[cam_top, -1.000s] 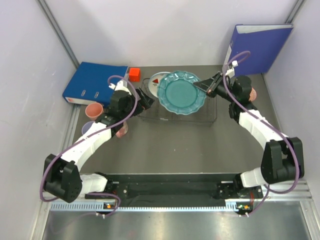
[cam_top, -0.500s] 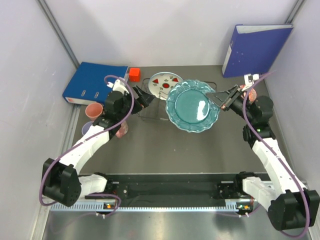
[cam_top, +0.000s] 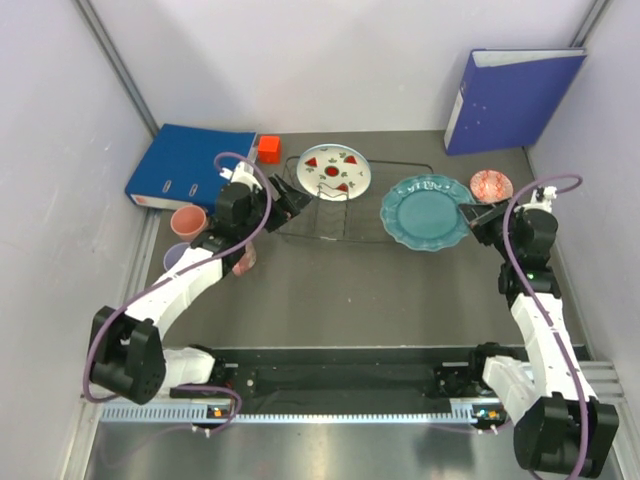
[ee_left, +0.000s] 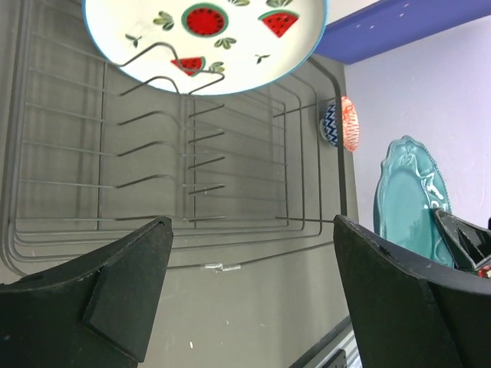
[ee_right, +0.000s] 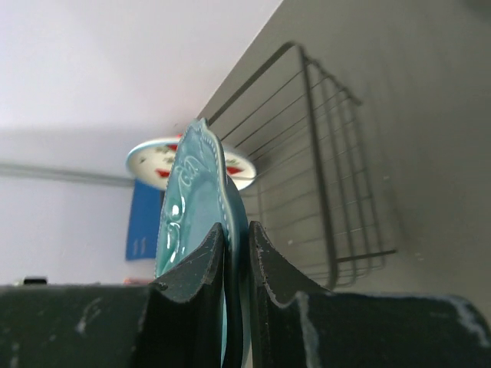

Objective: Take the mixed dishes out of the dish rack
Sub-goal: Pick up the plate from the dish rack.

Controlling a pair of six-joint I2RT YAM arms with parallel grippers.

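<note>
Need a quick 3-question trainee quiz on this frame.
1. Multiple choice: the right gripper holds A) a lavender cup, B) the teal scalloped plate, C) a red cube.
2. True or false: the white watermelon plate sits in the dish rack.
3. Fill in: the left gripper has its jaws ____.
Key: 1 B; 2 true; 3 open.

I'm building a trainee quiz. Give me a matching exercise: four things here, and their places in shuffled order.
1 teal plate
2 watermelon plate
3 patterned bowl
4 red cube

A beside the flat blue binder
B held in the right gripper
C in the rack
D on the table, far right

Pairs: 1-B, 2-C, 3-D, 4-A
</note>
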